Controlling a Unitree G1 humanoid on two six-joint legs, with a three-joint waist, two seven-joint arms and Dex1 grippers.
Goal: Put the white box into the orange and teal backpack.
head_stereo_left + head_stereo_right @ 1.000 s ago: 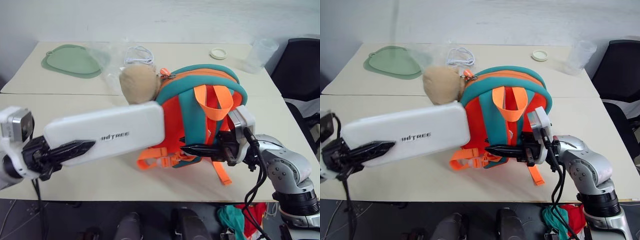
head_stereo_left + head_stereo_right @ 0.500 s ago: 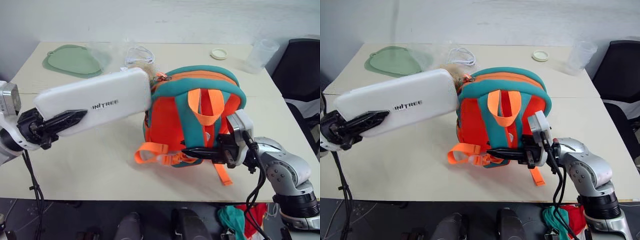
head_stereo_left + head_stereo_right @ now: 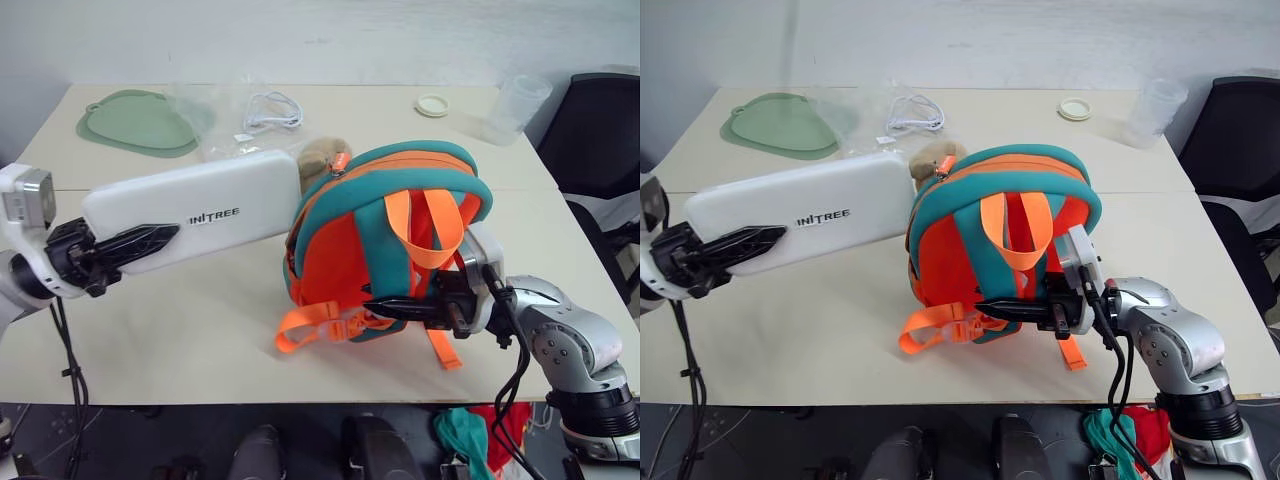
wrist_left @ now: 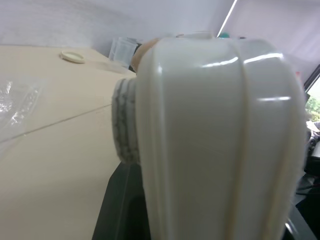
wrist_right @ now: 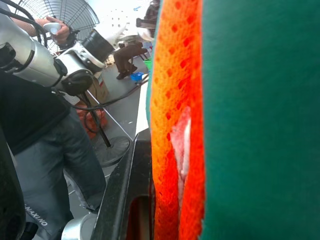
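While the left gripper [image 3: 150,240] clamps one short end of the white box [image 3: 200,218] and holds it off the table [image 3: 180,340], the box's far end reaches the upper left edge of the orange and teal backpack [image 3: 385,250], just beside the tan fuzzy ball [image 3: 318,157] on its zipper. The box lies nearly level and points at the backpack's side. I cannot tell whether the zipper there is open wide enough to take it. If it is not, the rounded corner will likely butt against the teal trim and shove the whole backpack away instead of sliding in. The box is held by one end only, so a push on its free end could also twist it in the fingers or pry it loose.

At the backpack's lower front, the right gripper [image 3: 400,306] is closed on one of the teal shoulder straps, propping the bag upright. That pinch reaches right across the strap; if it slips, the backpack could slump on the table and shut its mouth.

Behind the backpack, a clear plastic bag with a white cable [image 3: 270,108] lies well apart.
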